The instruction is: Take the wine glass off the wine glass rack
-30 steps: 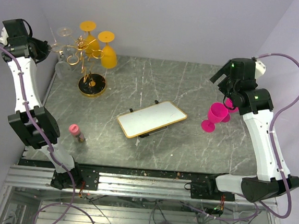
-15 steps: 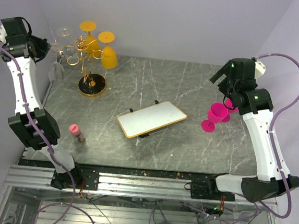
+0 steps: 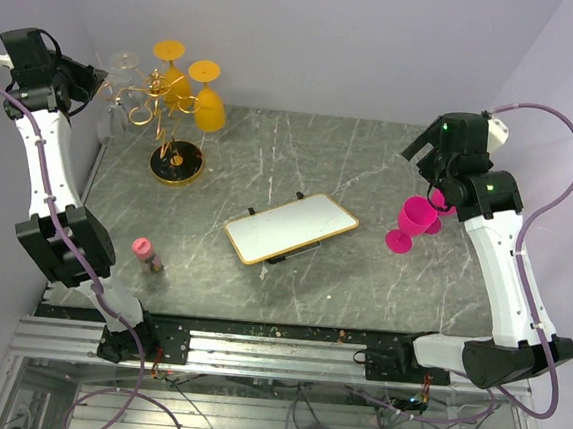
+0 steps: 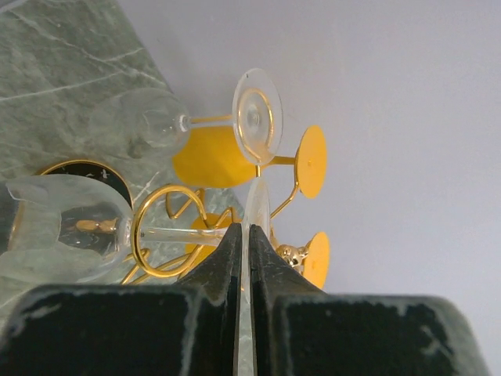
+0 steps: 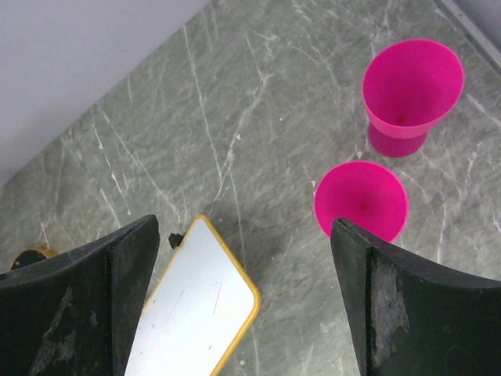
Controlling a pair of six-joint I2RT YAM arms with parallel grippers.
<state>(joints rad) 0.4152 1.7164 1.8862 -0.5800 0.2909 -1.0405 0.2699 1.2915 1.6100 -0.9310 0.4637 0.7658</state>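
The gold wine glass rack (image 3: 164, 103) stands at the back left on its round dark base (image 3: 177, 166). My left gripper (image 3: 95, 85) is at its left side, shut on the foot (image 4: 257, 205) of a clear wine glass (image 3: 110, 119). In the left wrist view my left gripper (image 4: 244, 232) pinches that foot edge-on. The stem runs left across a gold loop (image 4: 141, 235) to the bowl (image 4: 66, 223); I cannot tell whether the stem is inside the loop. My right gripper (image 5: 244, 229) is open and empty over the table at the right.
Another clear glass (image 4: 257, 116) and yellow glasses (image 3: 209, 109) hang on the rack. Two pink cups (image 3: 414, 224) stand under my right arm, also in the right wrist view (image 5: 412, 86). A white gold-rimmed tray (image 3: 290, 227) lies mid-table. A small pink-capped bottle (image 3: 145, 252) stands at the front left.
My left gripper has shifted a little toward the back, and the clear glass it holds has risen with it. The right arm has not moved.
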